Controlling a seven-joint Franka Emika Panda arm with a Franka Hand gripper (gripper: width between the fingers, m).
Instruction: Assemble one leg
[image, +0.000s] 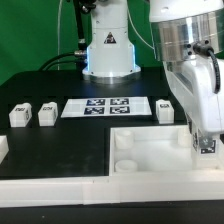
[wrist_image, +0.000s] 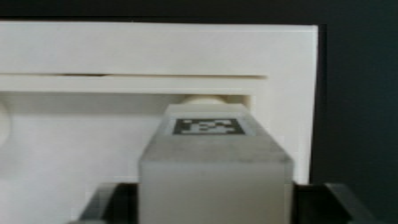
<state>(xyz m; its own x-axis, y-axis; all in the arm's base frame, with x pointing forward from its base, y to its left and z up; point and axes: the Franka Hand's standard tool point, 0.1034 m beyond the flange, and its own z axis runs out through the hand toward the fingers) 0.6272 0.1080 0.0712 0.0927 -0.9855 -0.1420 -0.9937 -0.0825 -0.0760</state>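
The gripper (image: 207, 143) is gripping one leg (wrist_image: 214, 160) between clamped fingers at the tray's (image: 150, 160) corner nearest the arm — insertion appearing under way, not finished — while three spare legs are lying beyond the tray.
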